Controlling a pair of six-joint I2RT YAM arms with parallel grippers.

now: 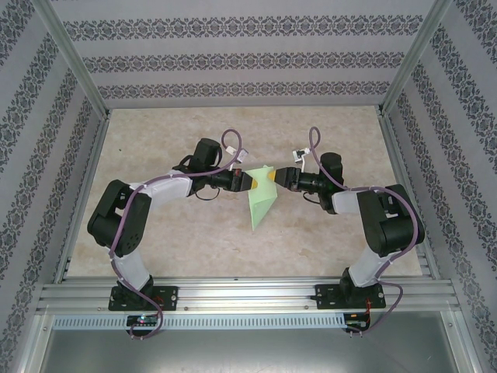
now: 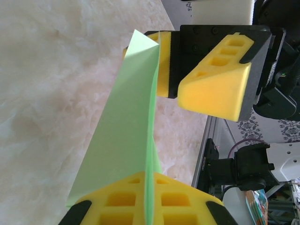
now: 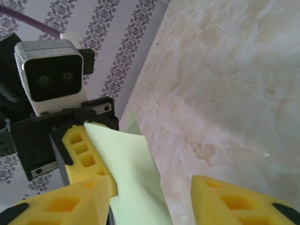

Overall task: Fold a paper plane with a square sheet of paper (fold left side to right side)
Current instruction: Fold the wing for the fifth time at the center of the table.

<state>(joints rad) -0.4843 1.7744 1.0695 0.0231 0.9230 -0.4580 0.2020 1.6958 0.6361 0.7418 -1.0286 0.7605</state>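
Sheet: the sheet of paper (image 1: 258, 203) is pale green and folded into a layered pointed shape. It is wide at its far end and narrows to a tip that points toward the arm bases.
Where the sheet is: over the middle of the marbled table (image 1: 155, 140), with its wide end between the two grippers. Whether the tip touches the table cannot be told.
Left gripper: the left gripper (image 2: 147, 180) is clamped on the sheet. Its two yellow fingers are pressed together, and the paper rises on edge out of the seam between them.
Right gripper: the right gripper (image 3: 151, 183) has its jaws standing apart. The sheet's edge lies in the gap, close against one yellow finger (image 3: 65, 204) and well apart from the other.
Grippers to each other: in the top view they face each other across the sheet's wide end, near each other but apart.
Around them: patterned wall panels (image 1: 248, 31) stand on three sides of the table.
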